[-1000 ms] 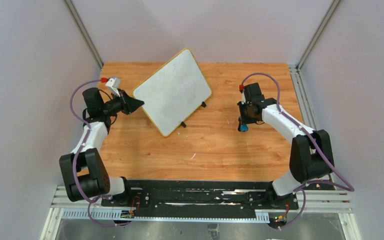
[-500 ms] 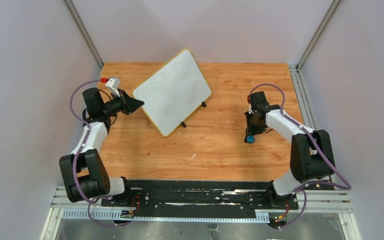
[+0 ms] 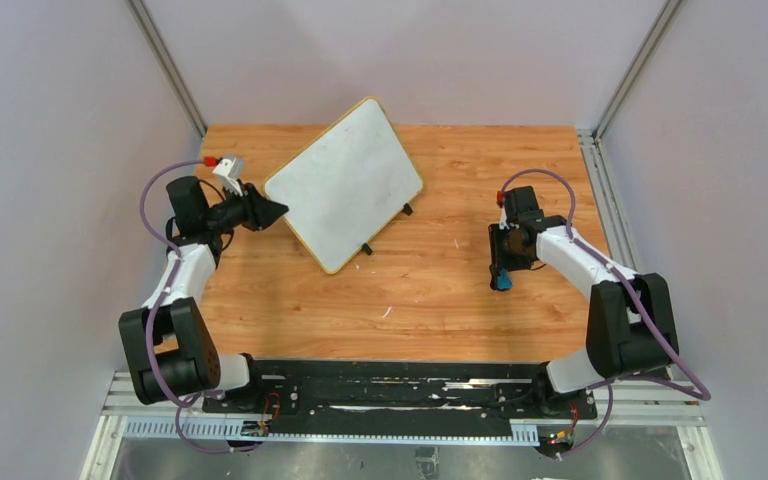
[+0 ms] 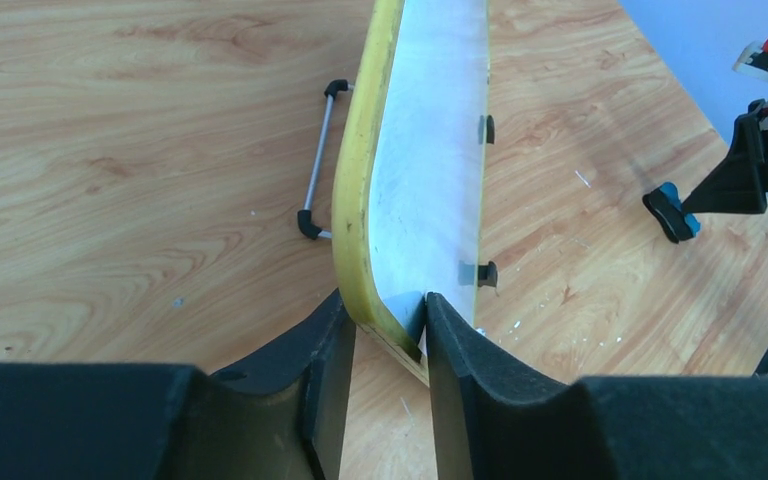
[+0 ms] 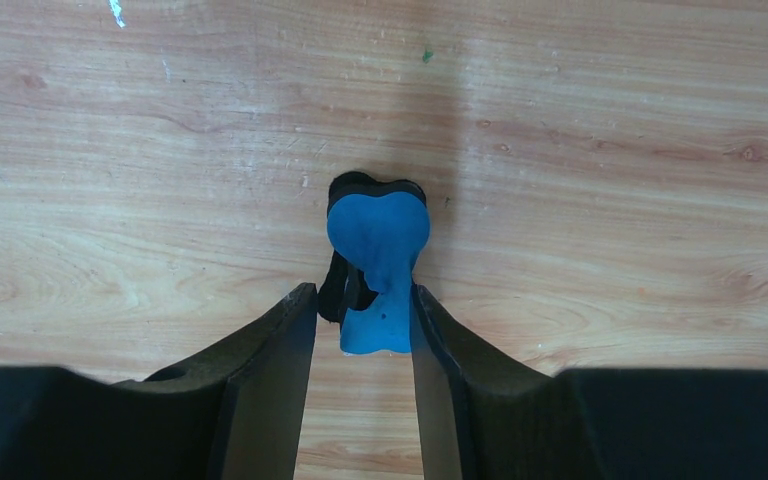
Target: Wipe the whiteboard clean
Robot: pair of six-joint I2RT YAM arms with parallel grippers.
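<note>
The whiteboard (image 3: 345, 180), white with a thin yellow frame, stands tilted at the back middle of the table. My left gripper (image 3: 278, 209) is at its left corner. In the left wrist view that corner (image 4: 400, 320) sits between the jaws of the left gripper (image 4: 385, 320), which stand slightly apart: the right pad is against the white face and the left pad is beside the yellow rim. A small blue eraser (image 3: 501, 282) rests on the table on the right. My right gripper (image 5: 363, 310) is open around the eraser (image 5: 380, 240), with a gap on its left side.
The wooden table (image 3: 430, 300) ends at metal rails on the right (image 3: 592, 170) and at the black base bar in front (image 3: 390, 385). A wire stand with black feet (image 4: 317, 160) props the whiteboard from behind. Small white specks lie on the wood.
The right arm came down and toward the front with the eraser, then its jaws parted around it. The left jaws loosened on the whiteboard's corner. The whiteboard barely shifted.
</note>
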